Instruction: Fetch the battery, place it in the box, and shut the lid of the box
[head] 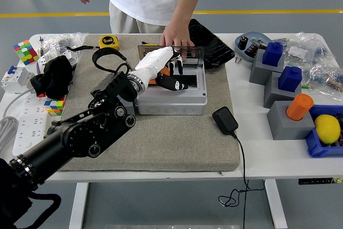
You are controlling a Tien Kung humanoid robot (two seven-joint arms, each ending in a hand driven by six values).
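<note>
Progress check, head view. Grey plastic box (pixel 172 97) sits on the grey felt mat (pixel 161 138), with its clear hinged lid (pixel 177 53) standing open at the far edge. Left hand (pixel 159 68), in a white glove with black fingertips, reaches from the left over the box's open top. Something orange shows just under the palm, inside or at the mouth of the box; probably the battery (pixel 166 72), but it is mostly hidden and I cannot confirm that. Fingers curl downward toward the interior; whether they grip the orange item or have let it go cannot be told from this angle.

A person stands at the far side of the white table (pixel 252 127), one hand (pixel 177 35) resting on the top edge of the open lid, seemingly steadying it. The other hand hangs free at the picture's top left. Right arm not visible.

Judgement: fetch looks done, placing is in hand or just finishing. Remaining: clear the left hand from the box, then swing the lid down to close it. Lid step not yet started.
</note>
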